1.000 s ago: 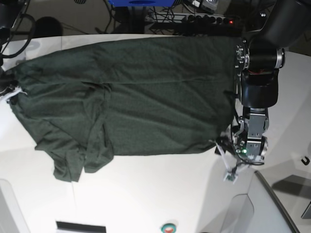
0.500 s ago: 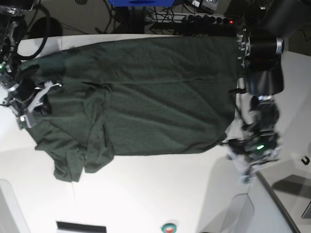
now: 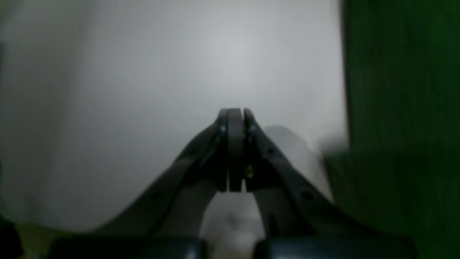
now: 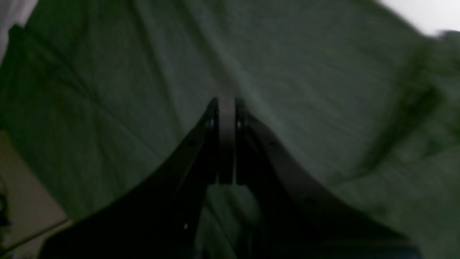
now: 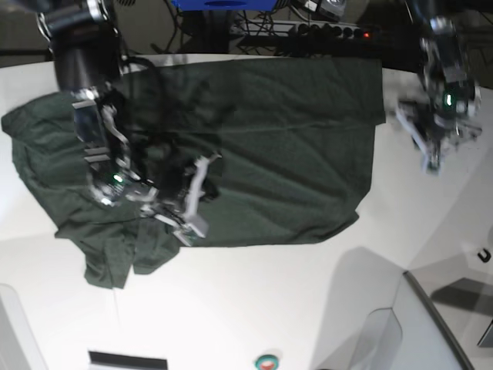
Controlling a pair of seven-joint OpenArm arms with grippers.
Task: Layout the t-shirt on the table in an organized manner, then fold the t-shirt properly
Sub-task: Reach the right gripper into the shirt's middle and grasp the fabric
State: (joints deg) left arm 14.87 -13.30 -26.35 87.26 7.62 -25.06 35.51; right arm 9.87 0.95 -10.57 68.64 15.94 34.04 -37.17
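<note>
The dark green t-shirt (image 5: 293,154) lies spread across the white table (image 5: 269,308), fairly flat on the right and bunched at the lower left (image 5: 115,262). My right gripper (image 5: 197,196) hovers over the shirt's left-middle. In the right wrist view it (image 4: 226,102) is shut above creased fabric (image 4: 305,72), with nothing seen between the jaws. My left gripper (image 5: 429,156) is off the shirt, to the right of its right edge. In the left wrist view it (image 3: 235,115) is shut and empty over bare table (image 3: 179,72), with the shirt's edge (image 3: 402,108) at the right.
A power strip and cables (image 5: 323,31) and a blue object (image 5: 223,4) lie beyond the far edge. A grey panel (image 5: 431,324) stands at the front right, with a small dark hook (image 5: 484,254) near it. A round button (image 5: 267,361) sits at the front edge.
My right arm has swung from the shirt's left edge to over its left-middle. My left arm has moved from the front right corner of the shirt up toward the far right. The shirt's left side lies about as it did.
</note>
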